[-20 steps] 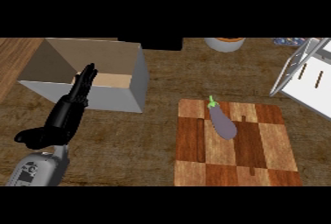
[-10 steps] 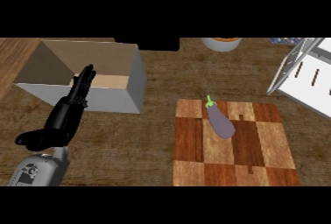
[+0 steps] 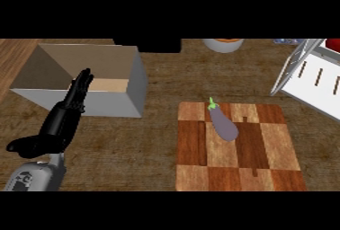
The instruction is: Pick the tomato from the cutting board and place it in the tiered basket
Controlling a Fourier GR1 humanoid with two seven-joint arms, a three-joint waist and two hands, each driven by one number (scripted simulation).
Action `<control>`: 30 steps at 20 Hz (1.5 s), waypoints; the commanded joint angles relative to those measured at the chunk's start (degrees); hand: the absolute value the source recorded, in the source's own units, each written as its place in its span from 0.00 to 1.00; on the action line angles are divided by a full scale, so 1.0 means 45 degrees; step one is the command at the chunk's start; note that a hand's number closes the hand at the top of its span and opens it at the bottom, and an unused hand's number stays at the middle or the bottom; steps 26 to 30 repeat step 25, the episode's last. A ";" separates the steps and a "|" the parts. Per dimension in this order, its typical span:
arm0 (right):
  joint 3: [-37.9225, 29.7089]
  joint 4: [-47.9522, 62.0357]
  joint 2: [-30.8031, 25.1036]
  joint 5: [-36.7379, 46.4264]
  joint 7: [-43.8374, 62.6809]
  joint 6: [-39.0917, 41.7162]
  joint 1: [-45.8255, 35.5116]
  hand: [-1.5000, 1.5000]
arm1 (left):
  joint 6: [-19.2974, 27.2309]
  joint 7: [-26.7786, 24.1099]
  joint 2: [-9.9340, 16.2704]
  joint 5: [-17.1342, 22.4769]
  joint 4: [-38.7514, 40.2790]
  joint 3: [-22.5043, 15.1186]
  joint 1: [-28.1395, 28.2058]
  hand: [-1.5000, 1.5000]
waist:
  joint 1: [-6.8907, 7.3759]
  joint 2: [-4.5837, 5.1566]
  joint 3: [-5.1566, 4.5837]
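On the cutting board (image 3: 239, 148) an eggplant (image 3: 224, 125), not a tomato, is being left untouched, unmoved since before, while the left hand (image 3: 63, 119) is being held open.

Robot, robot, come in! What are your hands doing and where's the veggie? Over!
Left hand open, resting by the box. Right hand not in view. A red, tomato-like thing is partly seen in the white rack; a purple eggplant lies on the cutting board, untouched. White rack at right. Nothing blocking.

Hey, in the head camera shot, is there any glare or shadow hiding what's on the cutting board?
Head view: no glare on the cutting board; the purple eggplant on it reads clearly, unshadowed. The grey box is shaded inside, and the open left hand overlaps its front wall. The white rack is cut off at right.
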 commanded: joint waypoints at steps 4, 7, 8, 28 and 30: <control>-0.0410 0.0100 -0.0698 0.0515 -0.0606 -0.2653 -0.0290 0.00 | -0.0376 0.0815 -0.0829 0.0132 0.1404 -0.0974 0.0921 0.50 | -0.0251 0.0337 -0.0286; -0.0533 -0.0084 -0.1786 0.1084 -0.1015 -0.4109 0.0157 0.00 | -0.0220 0.1178 -0.0617 0.0159 0.1106 -0.0627 0.0926 0.50 | -0.0497 0.0291 -0.0281; -0.0797 0.0099 -0.2398 0.0997 -0.1174 -0.3982 0.0260 0.00 | -0.0270 0.0977 -0.0748 0.0173 0.1144 -0.0704 0.0997 0.50 | -0.0578 0.0344 -0.0271; -0.4952 0.1914 -0.5978 -0.1719 -0.4893 -0.1679 0.4306 0.00 | -0.0203 0.1004 -0.0605 0.0060 0.0644 -0.0108 0.2048 0.50 | -0.1479 0.0146 -0.0199; -0.4952 0.1914 -0.5978 -0.1719 -0.4893 -0.1679 0.4306 0.00 | -0.0203 0.1004 -0.0605 0.0060 0.0644 -0.0108 0.2048 0.50 | -0.1479 0.0146 -0.0199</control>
